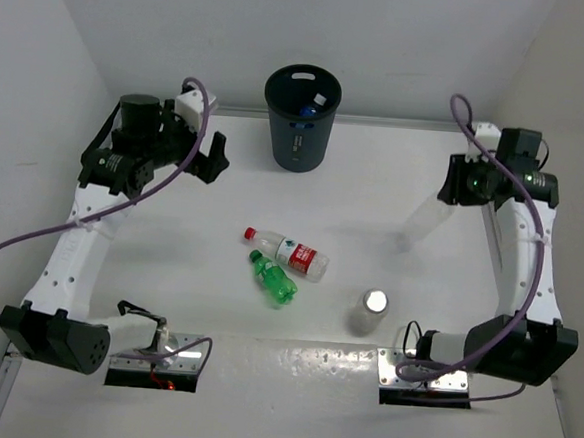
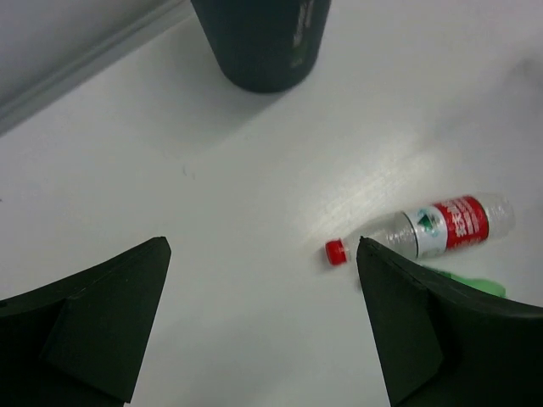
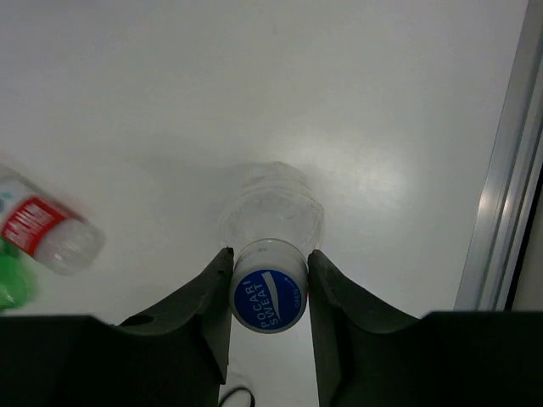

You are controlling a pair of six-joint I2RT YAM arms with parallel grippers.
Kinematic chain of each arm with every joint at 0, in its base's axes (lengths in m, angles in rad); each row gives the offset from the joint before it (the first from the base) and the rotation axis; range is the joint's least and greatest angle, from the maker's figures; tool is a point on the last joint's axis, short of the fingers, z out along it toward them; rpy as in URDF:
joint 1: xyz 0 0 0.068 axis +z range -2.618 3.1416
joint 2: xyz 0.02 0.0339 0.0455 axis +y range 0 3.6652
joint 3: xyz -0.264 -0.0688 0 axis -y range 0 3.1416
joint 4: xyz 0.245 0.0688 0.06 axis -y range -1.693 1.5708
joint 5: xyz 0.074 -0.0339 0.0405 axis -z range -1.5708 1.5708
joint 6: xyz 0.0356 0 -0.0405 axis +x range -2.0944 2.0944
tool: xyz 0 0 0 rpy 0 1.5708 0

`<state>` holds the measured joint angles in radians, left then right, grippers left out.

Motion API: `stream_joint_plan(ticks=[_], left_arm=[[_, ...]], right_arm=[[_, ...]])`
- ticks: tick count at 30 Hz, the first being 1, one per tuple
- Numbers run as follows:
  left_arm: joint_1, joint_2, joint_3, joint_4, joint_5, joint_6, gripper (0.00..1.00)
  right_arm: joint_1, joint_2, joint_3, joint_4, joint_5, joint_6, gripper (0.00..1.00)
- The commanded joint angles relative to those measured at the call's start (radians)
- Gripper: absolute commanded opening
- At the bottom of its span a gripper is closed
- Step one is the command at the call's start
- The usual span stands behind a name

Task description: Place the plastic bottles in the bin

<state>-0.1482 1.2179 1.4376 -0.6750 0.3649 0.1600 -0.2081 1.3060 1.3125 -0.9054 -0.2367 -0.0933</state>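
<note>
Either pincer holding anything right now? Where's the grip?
Right pincer is shut on the clear bottle, clamped on either side of its blue cap. Left pincer is open and holds nothing.

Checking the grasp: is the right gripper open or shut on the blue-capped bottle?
Shut: in the right wrist view, both fingers of the right gripper press against the cap of the blue-capped bottle.

The white table (image 1: 169, 261) bears a grey bin (image 1: 300, 129), an upright silvery-topped bottle (image 1: 369, 313), and, lying together, a red-capped bottle (image 1: 295, 252) and a green bottle (image 1: 273, 278).
</note>
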Motion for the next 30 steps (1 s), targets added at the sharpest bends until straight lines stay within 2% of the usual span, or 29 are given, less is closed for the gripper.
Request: stream_joint_plan(ticks=[1, 2, 4, 5, 9, 11, 12, 17, 21, 30], left_arm=[[0.022, -0.049, -0.106, -0.014, 0.075, 0.049, 0.98], [0.022, -0.061, -0.130, -0.014, 0.092, 0.058, 0.98], [0.032, -0.061, -0.190, -0.003, 0.137, 0.058, 0.96], [0.032, -0.061, -0.204, 0.006, 0.149, 0.058, 0.96], [0.041, -0.061, -0.275, 0.047, 0.170, 0.038, 0.94], [0.041, -0.061, -0.299, 0.075, 0.170, 0.024, 0.94], [0.041, -0.061, -0.299, 0.075, 0.170, 0.012, 0.94], [0.041, -0.081, -0.341, 0.086, 0.160, -0.007, 0.92], [0.041, -0.118, -0.374, 0.095, 0.151, -0.017, 0.92], [0.050, -0.166, -0.440, 0.095, 0.120, -0.036, 0.92]], right_arm=[[0.027, -0.002, 0.252, 0.051, -0.122, 0.079, 0.04], [0.045, 0.005, 0.284, 0.071, -0.151, 0.180, 0.02], [0.079, 0.016, 0.390, 0.218, -0.161, 0.296, 0.00], [0.104, 0.021, 0.443, 0.346, -0.158, 0.319, 0.00], [0.199, 0.085, 0.519, 0.558, -0.115, 0.432, 0.00], [0.300, 0.151, 0.568, 0.646, -0.093, 0.431, 0.00], [0.300, 0.173, 0.599, 0.664, -0.070, 0.425, 0.00], [0.467, 0.377, 0.724, 0.700, 0.000, 0.348, 0.00], [0.526, 0.518, 0.861, 0.718, 0.030, 0.296, 0.00], [0.581, 0.634, 0.861, 0.682, 0.093, 0.193, 0.00]])
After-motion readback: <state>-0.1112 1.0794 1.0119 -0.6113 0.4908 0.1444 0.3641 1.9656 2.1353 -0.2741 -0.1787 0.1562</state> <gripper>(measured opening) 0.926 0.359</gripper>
